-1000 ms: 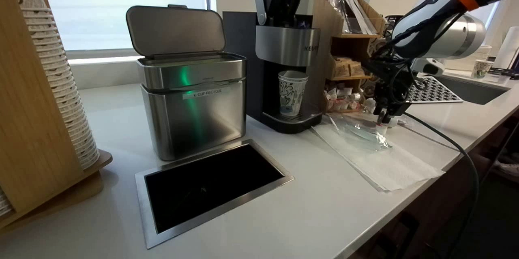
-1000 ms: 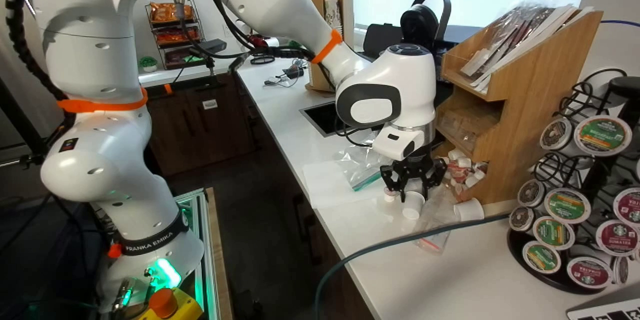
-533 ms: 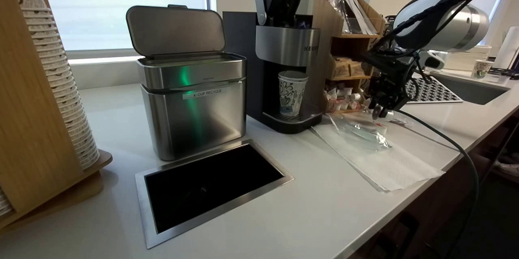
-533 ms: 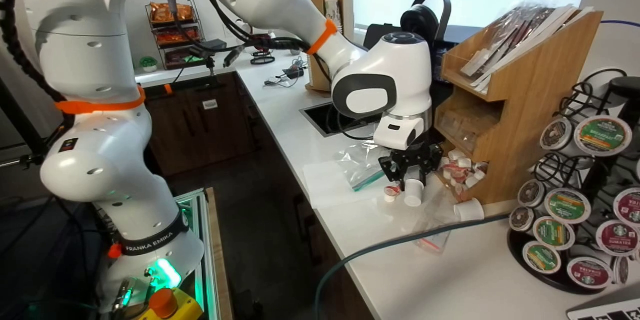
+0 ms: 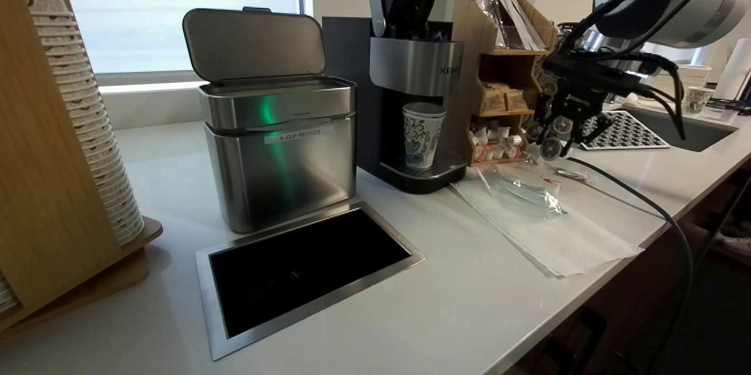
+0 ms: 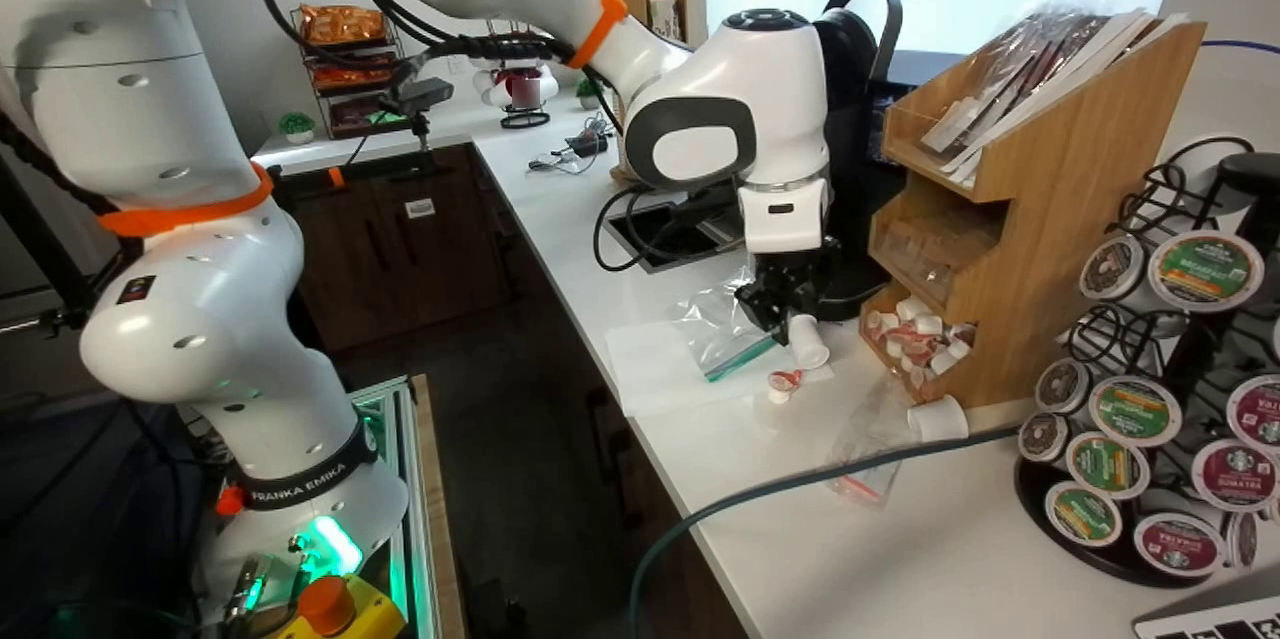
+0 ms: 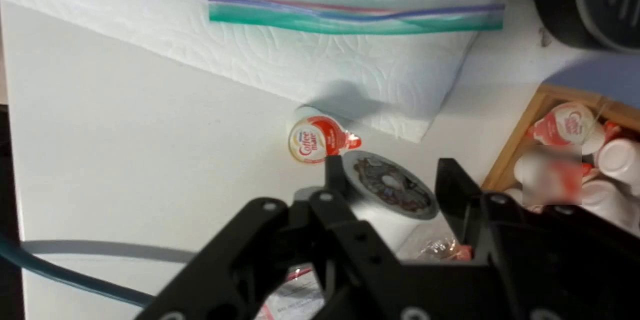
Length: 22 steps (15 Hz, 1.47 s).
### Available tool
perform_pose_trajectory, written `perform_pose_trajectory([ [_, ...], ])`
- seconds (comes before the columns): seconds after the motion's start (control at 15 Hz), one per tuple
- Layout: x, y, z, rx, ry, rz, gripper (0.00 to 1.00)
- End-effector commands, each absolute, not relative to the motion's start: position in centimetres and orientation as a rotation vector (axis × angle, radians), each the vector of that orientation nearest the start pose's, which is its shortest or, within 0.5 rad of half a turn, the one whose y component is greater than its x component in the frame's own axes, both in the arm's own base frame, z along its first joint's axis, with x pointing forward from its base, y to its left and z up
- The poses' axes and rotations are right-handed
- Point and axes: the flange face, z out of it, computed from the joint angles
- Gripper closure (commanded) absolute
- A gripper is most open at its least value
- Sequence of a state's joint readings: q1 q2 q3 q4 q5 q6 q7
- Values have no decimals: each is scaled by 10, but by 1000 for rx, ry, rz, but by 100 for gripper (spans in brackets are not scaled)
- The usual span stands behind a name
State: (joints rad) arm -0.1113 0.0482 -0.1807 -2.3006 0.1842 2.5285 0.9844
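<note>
A white coffee pod (image 7: 392, 187) with a dark printed lid sits tilted between the fingers of my gripper (image 7: 390, 172), which is shut on it. In an exterior view the pod (image 6: 808, 343) hangs off the counter below my gripper (image 6: 783, 317), its white base facing down and outward. The other exterior view has the gripper (image 5: 557, 143) raised over the counter beside the wooden organizer. Beneath it, in the wrist view, a red and white creamer cup (image 7: 315, 138) stands on the counter by the edge of a paper towel (image 7: 150, 14). A clear zip bag (image 7: 355, 4) lies on the towel.
The coffee machine (image 5: 416, 64) has its top raised and a paper cup (image 5: 423, 134) on its tray. Beside it stands an open-lidded steel bin (image 5: 281, 158) behind a countertop opening (image 5: 375, 299). A cable (image 6: 760, 489) crosses the counter near another white cup (image 6: 938, 419) and a pod carousel (image 6: 1150, 399).
My gripper has risen from the counter and turned, carrying the pod up with it, which now tilts more. The arm has shifted leftward in an exterior view. The creamer cup has stayed put.
</note>
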Motion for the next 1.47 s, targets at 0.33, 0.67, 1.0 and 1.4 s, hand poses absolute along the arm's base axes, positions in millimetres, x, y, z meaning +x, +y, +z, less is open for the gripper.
perform_pose_trajectory([
  [0.33, 500, -138, 378, -2541, 1515, -151, 75],
  [0.67, 500, -138, 379, -2548, 1501, -145, 50],
  [1.0, 500, -139, 379, -2548, 1502, -145, 50],
  [1.4, 496, -130, 422, -2647, 1192, -209, 75],
])
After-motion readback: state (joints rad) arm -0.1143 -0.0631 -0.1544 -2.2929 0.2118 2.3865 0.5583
